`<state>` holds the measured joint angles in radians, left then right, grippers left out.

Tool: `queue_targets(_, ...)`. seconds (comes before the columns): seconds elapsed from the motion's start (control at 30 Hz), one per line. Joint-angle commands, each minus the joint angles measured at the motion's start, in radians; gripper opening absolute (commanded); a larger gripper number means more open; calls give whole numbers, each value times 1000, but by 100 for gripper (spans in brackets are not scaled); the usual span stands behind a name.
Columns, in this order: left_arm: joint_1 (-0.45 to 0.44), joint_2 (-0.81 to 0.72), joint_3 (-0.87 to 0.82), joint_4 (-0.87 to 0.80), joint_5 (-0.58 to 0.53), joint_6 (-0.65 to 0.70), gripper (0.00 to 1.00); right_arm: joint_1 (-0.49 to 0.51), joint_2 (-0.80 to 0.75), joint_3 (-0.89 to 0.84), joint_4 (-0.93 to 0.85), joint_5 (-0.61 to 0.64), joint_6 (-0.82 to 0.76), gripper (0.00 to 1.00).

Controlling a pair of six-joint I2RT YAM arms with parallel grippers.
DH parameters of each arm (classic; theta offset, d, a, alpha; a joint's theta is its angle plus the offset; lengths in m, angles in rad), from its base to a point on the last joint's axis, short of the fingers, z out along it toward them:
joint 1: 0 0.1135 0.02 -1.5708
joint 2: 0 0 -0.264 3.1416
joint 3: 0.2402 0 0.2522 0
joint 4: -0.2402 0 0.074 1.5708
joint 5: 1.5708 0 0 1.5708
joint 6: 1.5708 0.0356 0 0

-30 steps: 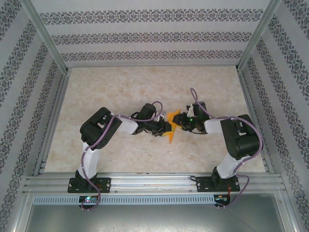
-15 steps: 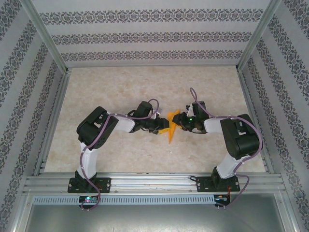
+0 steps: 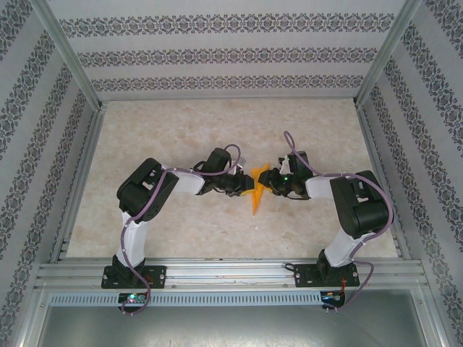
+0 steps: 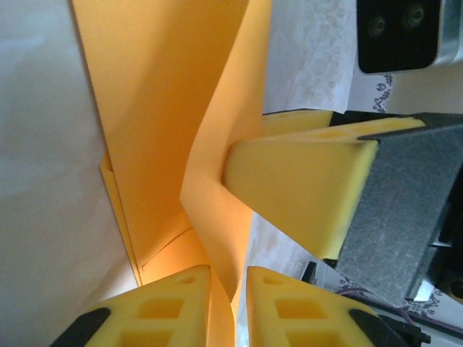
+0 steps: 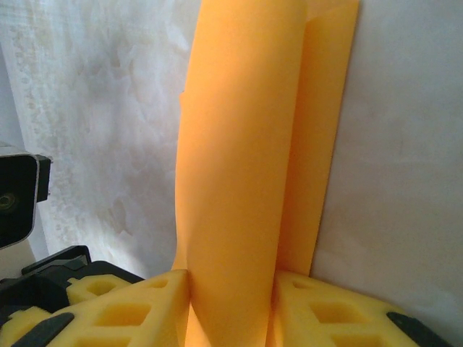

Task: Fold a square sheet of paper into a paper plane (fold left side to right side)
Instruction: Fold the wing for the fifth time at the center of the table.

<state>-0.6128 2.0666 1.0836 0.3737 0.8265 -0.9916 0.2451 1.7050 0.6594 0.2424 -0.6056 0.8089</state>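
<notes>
We clamp the paper plane (image 3: 257, 196) with right gripper and are closing left gripper (image 4: 228, 282) on it; opposing pulls could tear it.

The orange sheet of paper (image 4: 155, 108) is seen folded into upright flaps, with its lower edge between the two yellow fingers (image 4: 170, 307) of the left claw (image 4: 230, 300) at the bottom of the view. From the right, a yellow finger (image 4: 296, 191) of the right claw (image 4: 253, 141) is pressed against the nearest flap. Pale marbled counter (image 4: 36, 188) is visible on both sides.
</notes>
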Motion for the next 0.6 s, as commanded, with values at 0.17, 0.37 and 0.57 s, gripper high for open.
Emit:
queue_targets(0.17, 18, 27, 36, -73, -24, 66, 10, 26, 58, 7, -90, 79, -52, 36)
queue_targets(0.37, 21, 36, 61, -141, -45, 116, 8, 32, 62, 23, -134, 95, -73, 37)
queue_targets(0.57, 21, 38, 72, -196, -69, 159, 7, 37, 67, 29, -158, 109, -84, 37)
